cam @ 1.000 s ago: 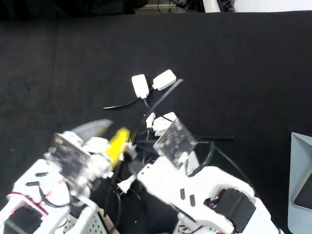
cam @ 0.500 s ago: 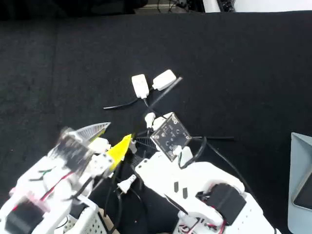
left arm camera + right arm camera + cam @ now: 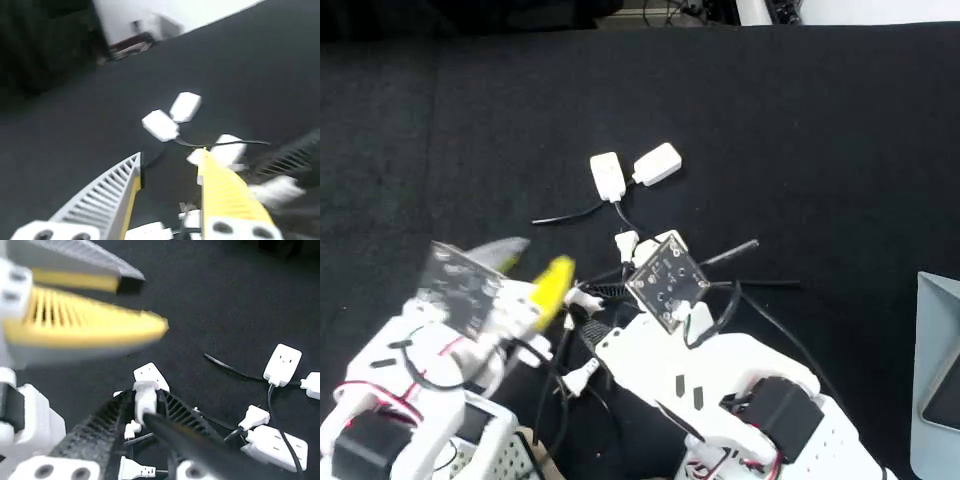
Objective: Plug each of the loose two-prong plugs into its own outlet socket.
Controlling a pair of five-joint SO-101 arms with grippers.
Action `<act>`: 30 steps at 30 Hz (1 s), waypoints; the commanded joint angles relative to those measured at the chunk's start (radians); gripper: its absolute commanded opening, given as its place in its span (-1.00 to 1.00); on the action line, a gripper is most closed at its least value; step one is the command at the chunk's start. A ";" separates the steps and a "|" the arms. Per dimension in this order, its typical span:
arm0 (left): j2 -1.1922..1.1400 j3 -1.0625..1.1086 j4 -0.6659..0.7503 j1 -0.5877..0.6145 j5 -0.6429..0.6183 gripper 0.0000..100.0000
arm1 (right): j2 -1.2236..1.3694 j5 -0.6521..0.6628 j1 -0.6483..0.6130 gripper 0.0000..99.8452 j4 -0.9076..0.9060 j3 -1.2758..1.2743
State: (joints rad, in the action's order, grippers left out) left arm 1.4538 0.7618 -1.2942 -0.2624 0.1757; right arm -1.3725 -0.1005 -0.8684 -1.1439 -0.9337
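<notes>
White two-prong plug (image 3: 144,407) is clamped betw. the black fingers of the right pincer (image 3: 146,393), just beside a white socket (image 3: 150,374), w/ other cords tangled nearby on the black bench (image 3: 820,130). Close by, the left pincer (image 3: 171,156) hangs partly open w/ nothing in it. Farther out lie two more outlet blocks (image 3: 607,176), side by side.

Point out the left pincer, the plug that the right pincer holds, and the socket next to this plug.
left pincer (image 3: 170,156), left wrist view, midway between its fingertips.
held plug (image 3: 144,401), right wrist view, its white body.
socket (image 3: 150,374), right wrist view, its white face.
</notes>
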 commanded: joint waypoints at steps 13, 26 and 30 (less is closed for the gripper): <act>-0.647 0.005 0.005 0.377 0.562 -0.58 | -0.001 -0.072 0.215 -0.98 0.209 -0.237; -0.825 0.051 0.132 0.314 0.859 -0.49 | -0.002 -0.072 0.259 -0.98 0.233 -0.288; -0.905 0.082 0.192 0.252 0.859 -0.49 | -0.002 -0.074 0.259 -0.98 0.230 -0.288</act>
State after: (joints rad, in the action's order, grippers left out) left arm 0.6038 0.8385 -1.1638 0.0522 1.0242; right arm -1.3709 -0.1649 -0.6199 -0.9291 -1.2298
